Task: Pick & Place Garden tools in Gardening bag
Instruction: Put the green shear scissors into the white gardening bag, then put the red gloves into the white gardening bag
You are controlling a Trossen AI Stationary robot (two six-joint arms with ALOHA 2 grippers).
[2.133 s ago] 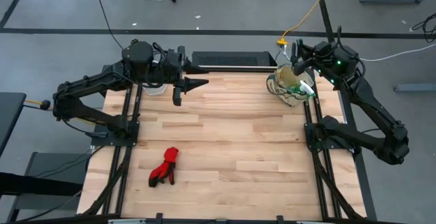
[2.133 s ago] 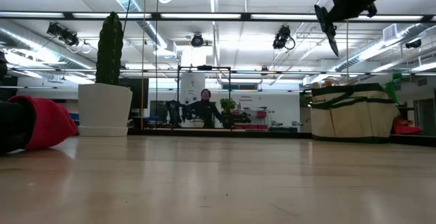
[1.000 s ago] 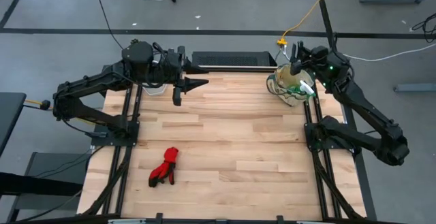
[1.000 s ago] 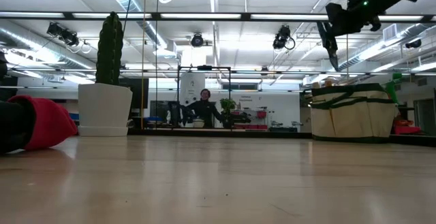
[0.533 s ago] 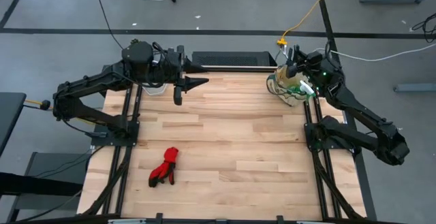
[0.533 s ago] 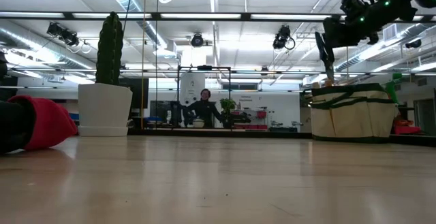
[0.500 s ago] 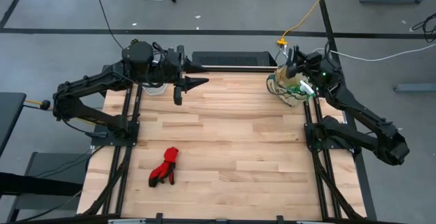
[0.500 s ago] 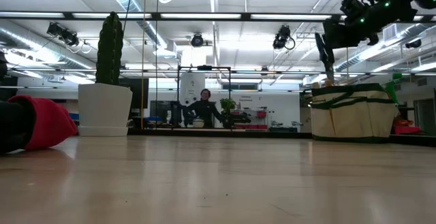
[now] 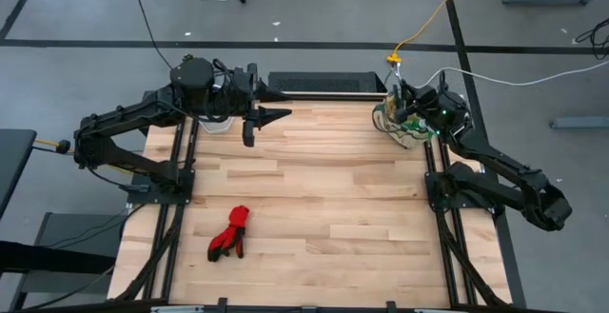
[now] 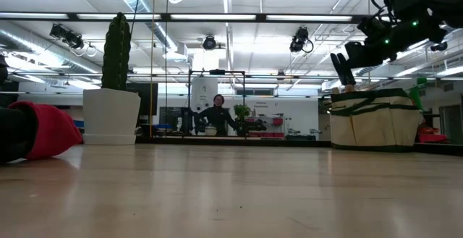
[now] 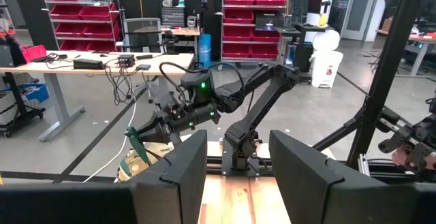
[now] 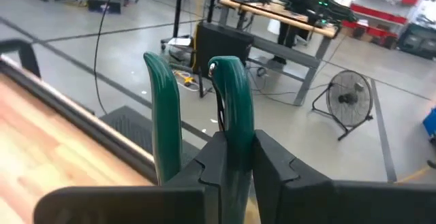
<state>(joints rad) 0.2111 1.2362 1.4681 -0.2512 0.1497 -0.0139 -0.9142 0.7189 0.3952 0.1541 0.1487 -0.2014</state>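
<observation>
Right gripper [image 12: 235, 157] pinches garden tool's [image 9: 403, 123] dark green handle [image 12: 231, 101].

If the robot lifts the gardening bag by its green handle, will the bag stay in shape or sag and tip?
The gardening bag is fabric, so it will probably sag somewhat. Lifted by one green handle only, the bag may tilt to one side. It already holds tools, which may shift when it is lifted.

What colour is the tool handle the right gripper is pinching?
Dark green. The tool handle shows best in the right wrist view, clamped between the right gripper's fingers.
</observation>
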